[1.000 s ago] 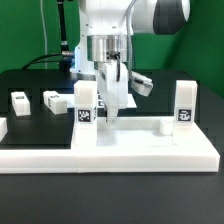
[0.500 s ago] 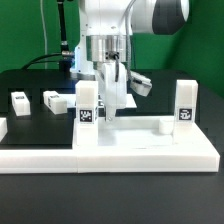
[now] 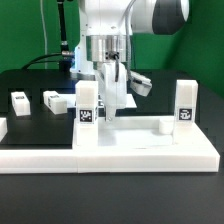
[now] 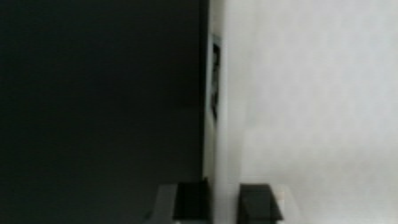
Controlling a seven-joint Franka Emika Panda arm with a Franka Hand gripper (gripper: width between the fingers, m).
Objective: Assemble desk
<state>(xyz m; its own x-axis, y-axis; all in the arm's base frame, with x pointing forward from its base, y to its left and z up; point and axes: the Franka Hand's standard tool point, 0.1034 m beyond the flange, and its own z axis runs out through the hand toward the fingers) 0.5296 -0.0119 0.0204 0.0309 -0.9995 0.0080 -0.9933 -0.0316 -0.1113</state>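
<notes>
The desk's white tabletop [image 3: 140,136] lies flat in the middle of the exterior view, against the white rail. Two tagged legs stand upright on it, one [image 3: 87,105] towards the exterior view's left and one [image 3: 183,103] towards its right. My gripper [image 3: 110,110] hangs straight down just behind the left leg, at the slab's far side. In the wrist view the gripper [image 4: 224,204] is shut on a thin white edge of the tabletop [image 4: 311,110], with a dark finger [image 4: 185,204] on either side of it. Two loose legs [image 3: 20,102] [image 3: 52,100] lie on the black table.
A long low white L-shaped rail [image 3: 40,157] runs along the front and turns back at the exterior view's right. A small white block [image 3: 165,127] sits on the slab near the right leg. Cables and the arm's base stand behind.
The jaws have drawn shut on the tabletop's edge. The arm, the slab and the legs have kept their places.
</notes>
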